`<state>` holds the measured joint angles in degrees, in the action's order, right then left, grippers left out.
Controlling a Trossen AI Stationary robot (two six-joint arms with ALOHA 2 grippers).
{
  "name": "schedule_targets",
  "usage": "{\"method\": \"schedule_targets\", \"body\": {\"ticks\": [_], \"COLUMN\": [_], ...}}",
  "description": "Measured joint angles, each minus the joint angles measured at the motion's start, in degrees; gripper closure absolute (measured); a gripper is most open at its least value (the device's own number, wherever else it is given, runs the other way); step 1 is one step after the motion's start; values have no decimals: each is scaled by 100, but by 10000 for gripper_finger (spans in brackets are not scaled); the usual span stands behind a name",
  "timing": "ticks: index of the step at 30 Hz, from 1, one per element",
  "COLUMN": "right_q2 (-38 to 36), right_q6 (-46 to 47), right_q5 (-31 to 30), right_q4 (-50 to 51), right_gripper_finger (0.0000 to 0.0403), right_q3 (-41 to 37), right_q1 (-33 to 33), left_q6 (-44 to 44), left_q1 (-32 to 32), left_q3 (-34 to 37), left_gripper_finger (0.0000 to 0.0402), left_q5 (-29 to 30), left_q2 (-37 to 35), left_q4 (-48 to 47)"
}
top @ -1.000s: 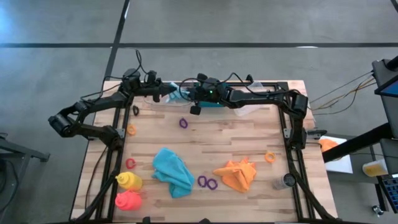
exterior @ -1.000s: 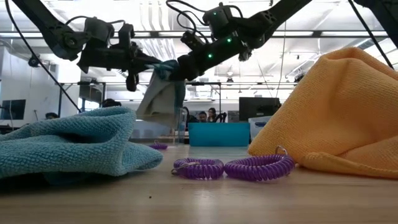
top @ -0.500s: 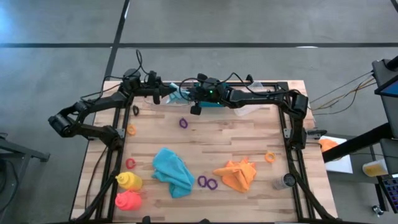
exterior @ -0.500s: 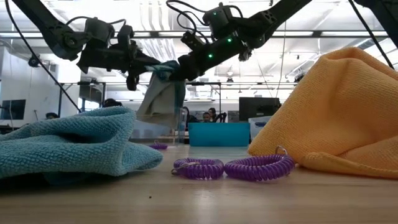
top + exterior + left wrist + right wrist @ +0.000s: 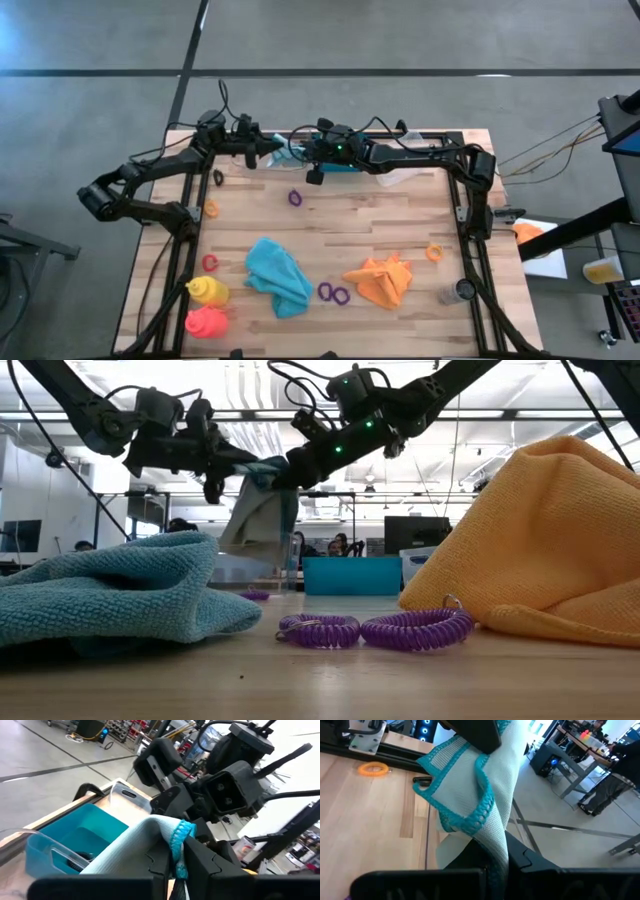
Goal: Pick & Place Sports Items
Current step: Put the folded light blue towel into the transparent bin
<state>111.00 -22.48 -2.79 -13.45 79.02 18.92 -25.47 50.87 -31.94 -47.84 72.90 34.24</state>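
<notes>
A pale blue cloth with a teal stitched edge (image 5: 283,148) is held in the air between my two grippers, over the table's far edge. In the low view it hangs down (image 5: 258,515). My left gripper (image 5: 268,147), now opening, and my right gripper (image 5: 298,151), shut on it, are tip to tip. A teal cloth (image 5: 278,275), an orange cloth (image 5: 382,280), paired purple rings (image 5: 334,293), a yellow bottle (image 5: 208,291) and a pink-red bottle (image 5: 207,322) lie on the table nearer the front. My left gripper, just opening, has the cloth's teal stitched edge (image 5: 178,840) between its two fingers (image 5: 160,862), where the cloth is bunched into a fold. The fingers come level from the table's left. The cloth is lifted clear and drapes below them. My right gripper pinches the cloth at a gathered fold (image 5: 496,827) between its two fingers (image 5: 470,857), just beside my left gripper's fingers (image 5: 475,730). It comes level from the table's right. The cloth is clear of the table, its teal-edged corner (image 5: 435,795) hanging loose.
A teal bin (image 5: 345,165) and clear trays (image 5: 400,176) stand at the far edge, right of the cloth. A purple ring (image 5: 295,198), a red ring (image 5: 210,263), orange rings (image 5: 212,210) (image 5: 434,251) and a dark ring (image 5: 218,178) lie scattered.
</notes>
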Motion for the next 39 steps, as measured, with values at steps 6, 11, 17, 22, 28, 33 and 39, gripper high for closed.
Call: {"method": "schedule_targets", "body": {"ticks": [6, 11, 17, 22, 28, 33, 39], "right_q2": [-2, -2, -7, -95, -234, -280, -278], "right_q6": [0, 12, 97, 235, 258, 257, 239], "right_q5": [0, 28, 30, 42, 216, 763, 1190], "right_q4": [2, 2, 4, 43, 173, 143, 120], "right_gripper_finger": [389, 389, 390, 390, 390, 390, 390], "right_q3": [0, 0, 0, 0, -2, 17, 24], "right_q1": [0, 0, 28, 122, 183, 186, 195], "left_q6": [17, 81, 537, 758, 1179, 2438, 3544], "left_q1": [-7, -11, -11, -15, -14, -15, -15], "left_q3": [0, 0, 0, 4, 2, 2, 4], "left_gripper_finger": [292, 205, 134, 125, 124, 124, 124], "left_q5": [-23, 11, 22, 22, 23, 390, 741], "left_q2": [-22, -22, -162, -609, -1314, -1752, -1773], "left_q4": [22, 22, 19, -1, -886, -2402, -2993]}}
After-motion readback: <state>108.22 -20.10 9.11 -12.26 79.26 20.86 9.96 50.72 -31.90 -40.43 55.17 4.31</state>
